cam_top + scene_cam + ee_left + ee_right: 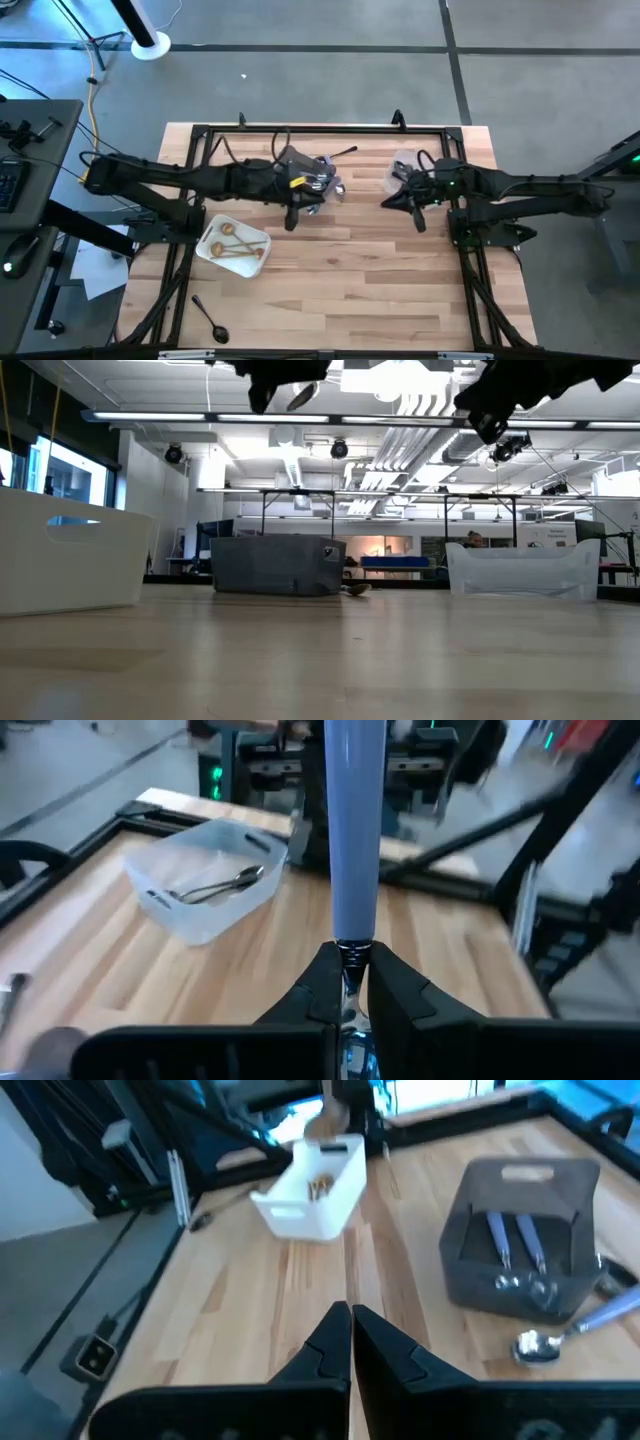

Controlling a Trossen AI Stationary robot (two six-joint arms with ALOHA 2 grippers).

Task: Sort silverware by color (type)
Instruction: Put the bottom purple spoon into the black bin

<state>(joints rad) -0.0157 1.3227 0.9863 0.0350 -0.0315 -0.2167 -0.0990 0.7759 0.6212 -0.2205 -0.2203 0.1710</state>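
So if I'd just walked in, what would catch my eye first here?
Probably the left gripper, raised above the table and pinching a lilac-handled utensil by its neck. Under that arm sits a grey bin with similar pieces inside, and a white tray holding gold ones lies nearer the front left.

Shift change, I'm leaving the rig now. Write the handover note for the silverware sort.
Left gripper: shut on a lilac-handled utensil, raised beside the grey bin.
Right gripper: shut, empty, raised near the clear tub.
Done: gold spoons in the white tray; lilac-handled pieces in the grey bin; black spoons in the clear tub.
Left: place the held utensil; lilac-handled spoon beside the grey bin; black spoon at the table's front-left.
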